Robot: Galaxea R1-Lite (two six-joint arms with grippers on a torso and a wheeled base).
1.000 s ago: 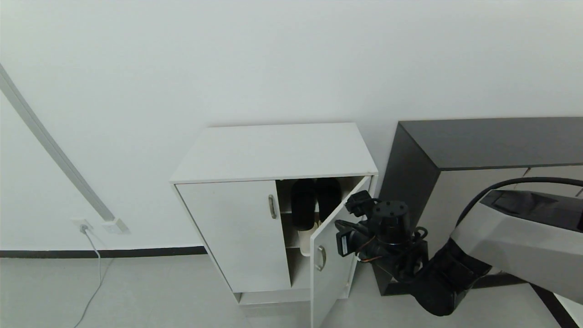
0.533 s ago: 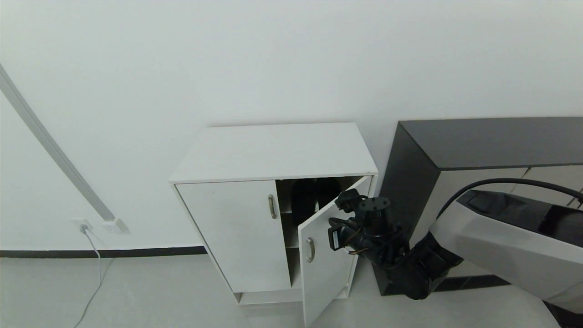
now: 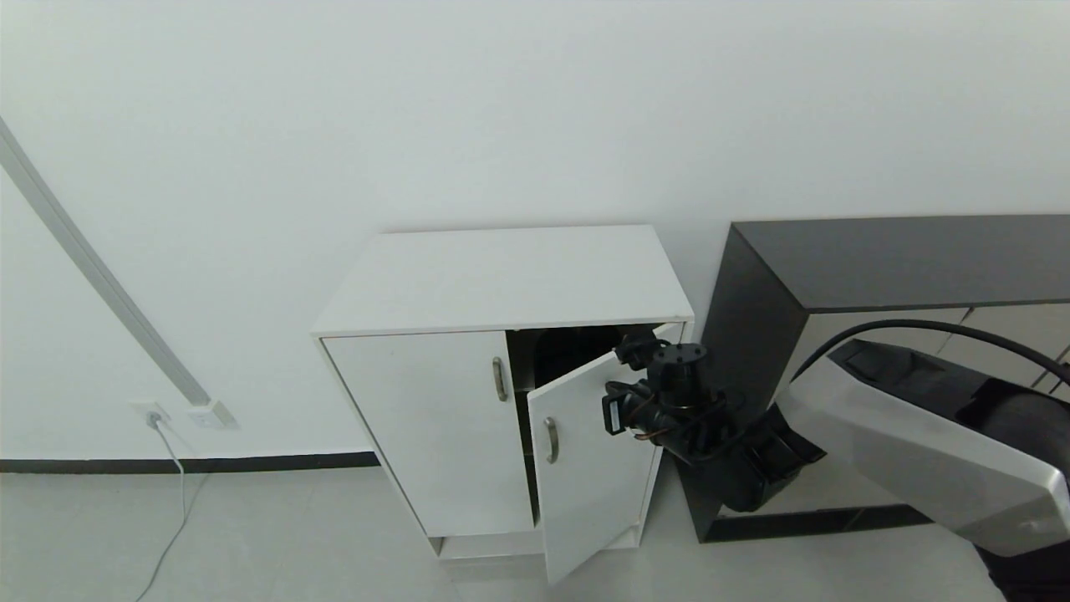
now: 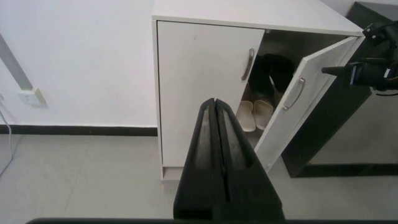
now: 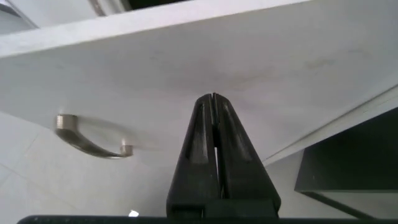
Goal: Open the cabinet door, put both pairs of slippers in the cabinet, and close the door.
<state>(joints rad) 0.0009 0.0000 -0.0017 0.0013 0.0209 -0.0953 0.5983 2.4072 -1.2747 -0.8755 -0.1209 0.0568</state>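
Right door (image 3: 585,468) swung nearer shut than 1 s ago, narrow gap left; black slippers (image 4: 275,70) and white slippers (image 4: 255,114) inside cabinet (image 3: 501,280). R gripper (image 5: 214,107), fingers pressed together, has followed door inward, at 2 o'clock of handle (image 3: 550,441). L gripper (image 4: 214,111) pressed together too, well apart from cabinet

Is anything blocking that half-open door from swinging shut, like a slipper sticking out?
Nothing visible does. The black slippers and the pale slippers lie inside the cabinet, seemingly behind its front edge. The right gripper, shut, is against the outer face of the door, not in the gap.
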